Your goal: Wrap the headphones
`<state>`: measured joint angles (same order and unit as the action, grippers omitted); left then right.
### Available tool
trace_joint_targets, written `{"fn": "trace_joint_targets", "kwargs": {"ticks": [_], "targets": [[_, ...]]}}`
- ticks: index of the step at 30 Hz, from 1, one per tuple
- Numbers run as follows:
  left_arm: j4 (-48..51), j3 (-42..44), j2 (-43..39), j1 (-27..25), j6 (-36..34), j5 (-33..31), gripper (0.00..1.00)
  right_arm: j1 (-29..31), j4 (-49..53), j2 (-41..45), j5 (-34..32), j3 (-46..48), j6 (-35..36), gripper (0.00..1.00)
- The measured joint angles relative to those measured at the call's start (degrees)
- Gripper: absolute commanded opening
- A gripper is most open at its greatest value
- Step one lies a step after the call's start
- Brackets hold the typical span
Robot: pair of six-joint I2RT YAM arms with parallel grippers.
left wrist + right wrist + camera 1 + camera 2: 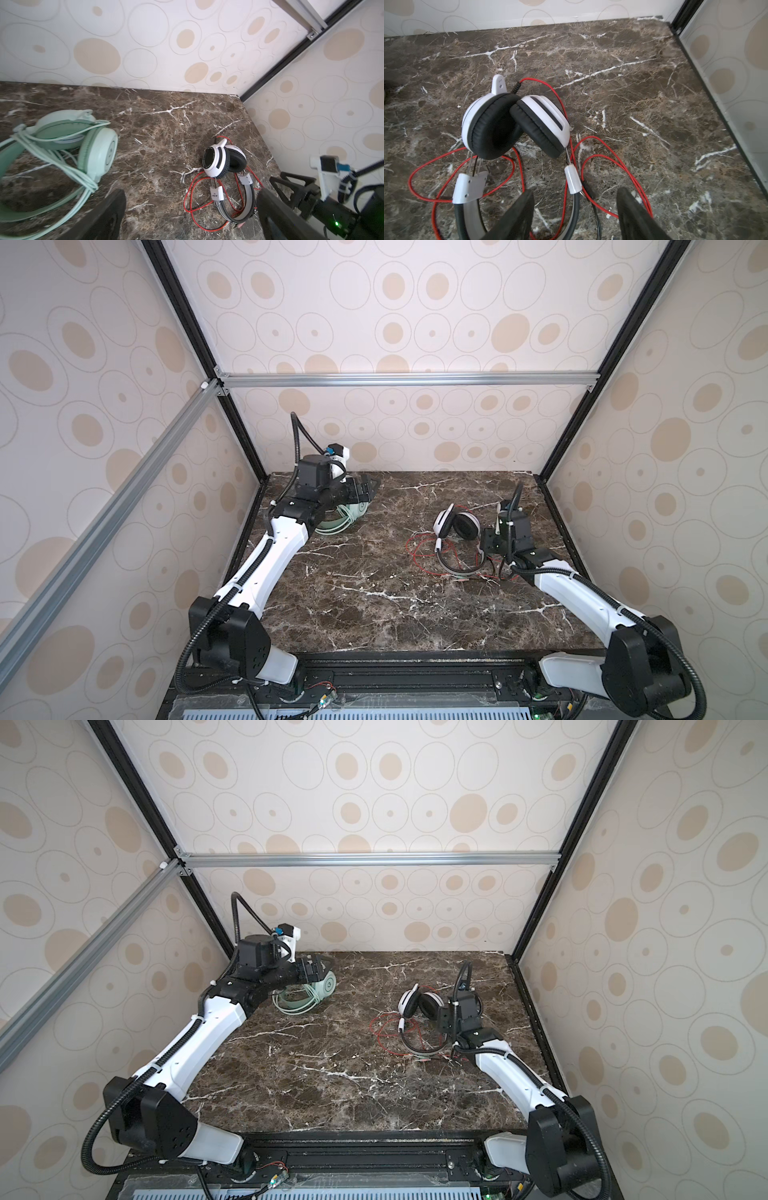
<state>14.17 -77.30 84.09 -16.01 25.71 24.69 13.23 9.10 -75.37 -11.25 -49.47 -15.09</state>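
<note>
Red thin cable [612,153] sprawls loose round the white-and-black over-ear headset [517,124], right side of brown marble tabletop [633,93]; right gripper [576,192], jaws apart astride its headband, may snag a loop; left gripper [191,193] gapes empty by mint-green plastic headset [97,149], far left.

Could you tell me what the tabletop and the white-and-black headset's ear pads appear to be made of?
Tabletop: seemingly polished brown marble, or a laminate printed like it; white veins and a soft sheen show. Ear pads: probably matte black leatherette, judging by the fine wrinkles along the rim.
</note>
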Motion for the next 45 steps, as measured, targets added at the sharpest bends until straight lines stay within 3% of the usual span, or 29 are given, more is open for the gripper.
{"fn": "trace_joint_targets", "kwargs": {"ticks": [6,12,21,23,26,29,33,39,42,45], "targets": [[-0.5,3.1,0.0,-2.9,0.6,2.5,0.97,-2.3,6.4,-14.4,6.6,-15.8,4.9,0.76],[-1.6,3.2,0.1,-5.4,1.6,3.6,0.96,-2.8,12.8,-23.6,12.8,-22.4,9.2,0.78],[-1.8,3.6,0.1,-6.1,2.0,3.7,0.96,-2.8,19.9,-34.9,14.2,-33.3,13.1,0.75],[-1.9,3.7,0.1,-6.1,2.2,4.1,0.96,-2.8,20.6,-36.3,13.6,-34.6,13.1,0.70],[-1.9,3.7,0.1,-6.3,2.1,3.9,0.97,-2.8,21.9,-37.6,12.3,-36.3,12.9,0.54],[-1.4,3.7,0.1,-6.3,1.6,2.3,0.97,-2.5,22.8,-37.5,10.0,-36.4,10.8,0.31],[-1.0,3.7,0.0,-6.3,0.9,0.8,0.97,-0.2,22.8,-35.2,4.3,-34.5,2.6,0.34],[0.7,3.0,-0.2,-6.3,-0.2,-1.4,0.97,6.1,29.9,-28.7,-5.5,-32.4,-16.1,0.36],[0.9,2.9,-0.3,-6.3,-0.3,-1.8,0.98,8.6,36.2,-25.7,-6.2,-31.2,-28.8,0.36],[1.3,2.8,-0.3,-6.3,-0.5,-2.2,0.98,9.5,40.3,-23.2,-2.4,-28.0,-39.7,0.39]]}}
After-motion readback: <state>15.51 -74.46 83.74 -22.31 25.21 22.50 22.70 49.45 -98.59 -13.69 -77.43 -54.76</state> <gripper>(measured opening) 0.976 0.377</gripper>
